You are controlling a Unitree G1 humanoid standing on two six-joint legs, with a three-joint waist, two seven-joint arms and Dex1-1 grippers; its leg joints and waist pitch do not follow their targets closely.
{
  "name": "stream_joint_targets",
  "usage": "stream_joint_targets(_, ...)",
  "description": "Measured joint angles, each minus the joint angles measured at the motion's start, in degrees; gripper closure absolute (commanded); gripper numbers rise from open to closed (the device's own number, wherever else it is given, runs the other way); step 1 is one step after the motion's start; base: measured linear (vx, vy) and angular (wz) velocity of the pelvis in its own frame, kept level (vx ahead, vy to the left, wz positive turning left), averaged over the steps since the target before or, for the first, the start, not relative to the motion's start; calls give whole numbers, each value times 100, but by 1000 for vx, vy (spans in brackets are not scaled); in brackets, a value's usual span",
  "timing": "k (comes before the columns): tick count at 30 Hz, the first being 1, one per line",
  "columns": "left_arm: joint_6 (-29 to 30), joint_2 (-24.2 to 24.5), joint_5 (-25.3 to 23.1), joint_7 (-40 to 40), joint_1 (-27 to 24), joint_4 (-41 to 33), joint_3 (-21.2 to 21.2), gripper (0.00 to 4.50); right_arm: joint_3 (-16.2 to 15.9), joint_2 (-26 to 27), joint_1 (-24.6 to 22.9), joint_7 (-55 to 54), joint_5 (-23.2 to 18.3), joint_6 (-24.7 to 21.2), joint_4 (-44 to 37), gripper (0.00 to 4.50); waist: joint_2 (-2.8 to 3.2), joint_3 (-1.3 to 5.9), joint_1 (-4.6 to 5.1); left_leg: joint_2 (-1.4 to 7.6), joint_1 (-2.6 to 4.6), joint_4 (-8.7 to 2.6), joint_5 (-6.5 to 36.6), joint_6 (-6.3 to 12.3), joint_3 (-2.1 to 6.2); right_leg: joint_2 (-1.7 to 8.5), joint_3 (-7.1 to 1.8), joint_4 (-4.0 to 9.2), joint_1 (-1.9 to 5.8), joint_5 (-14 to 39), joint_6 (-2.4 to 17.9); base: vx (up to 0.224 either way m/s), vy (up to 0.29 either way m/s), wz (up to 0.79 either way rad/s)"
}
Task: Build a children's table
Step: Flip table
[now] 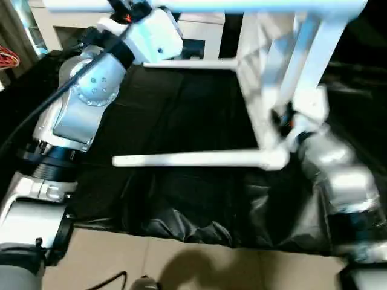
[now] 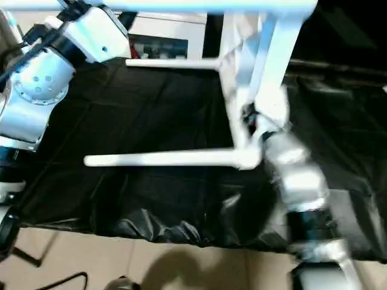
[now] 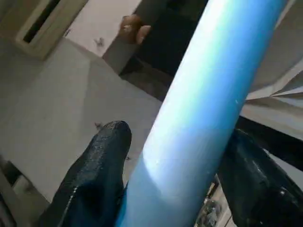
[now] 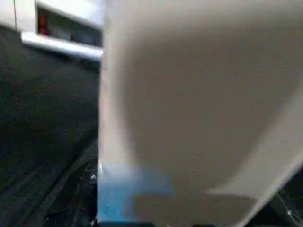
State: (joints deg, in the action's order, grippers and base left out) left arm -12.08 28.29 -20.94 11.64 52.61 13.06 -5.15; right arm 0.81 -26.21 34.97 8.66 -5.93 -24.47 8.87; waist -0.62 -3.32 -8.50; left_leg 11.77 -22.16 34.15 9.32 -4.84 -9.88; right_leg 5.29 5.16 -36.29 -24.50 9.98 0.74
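The white tabletop of the children's table stands on its edge at the right, over a black cloth. Three white legs stick out of it toward the left: a low one, a middle one and one along the top of the picture. My left gripper is raised to that top leg. Its black fingers press against the leg from both sides. My right gripper is against the tabletop's near edge, whose white plastic is very close in the right wrist view.
A black cloth covers the work surface, with beige floor in front of its near edge. A white cabinet stands behind. A person's hand shows far off in the left wrist view.
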Motion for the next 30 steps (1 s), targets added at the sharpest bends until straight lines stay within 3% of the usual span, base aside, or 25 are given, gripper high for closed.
stream_joint_targets(7,263,-206,885,-36,-299,-86,726,203,43,-949,886,654,81,462,-85,244,-3,-3,3,3,-30,31,2,4,-10,2,-6,-40,-44,13,5,0,0,0)
stream_joint_targets(12,520,-428,1404,-54,-780,-419,1054,221,68,-1359,1380,1152,-58,481,-130,244,-49,-18,4,5,-32,58,2,6,-10,2,-6,-53,-41,11,2,0,0,0)
stream_joint_targets(19,732,-520,1563,-53,-1082,-806,1083,228,80,-1643,1608,1655,-72,337,-139,244,-195,-20,-6,11,-42,85,-1,9,-2,2,2,-66,-39,18,-20,0,0,0)
stream_joint_targets(23,805,-532,1562,-52,-1107,-844,1082,231,80,-1657,1614,1721,-72,317,-142,244,-220,-16,6,11,-40,95,-1,9,1,2,2,-67,-33,13,-24,0,0,0)
stream_joint_targets(25,884,-529,1556,-48,-1107,-883,1077,233,80,-1658,1614,1747,-72,317,-140,196,-221,-15,12,11,-40,98,-1,9,1,2,1,-70,-33,12,-25,0,0,0)
stream_joint_targets(29,1085,-487,1555,-46,-1113,-925,1076,234,173,-1673,1614,2100,-303,261,-118,176,-228,-11,27,12,-35,99,-1,9,3,-1,1,-73,-31,12,-26,0,0,0)
stream_joint_targets(30,1108,-483,1551,-44,-1115,-951,1076,234,174,-1680,1613,2113,-301,265,-118,144,-228,-10,32,12,-35,100,-1,9,4,-1,1,-73,-31,11,-25,0,0,0)
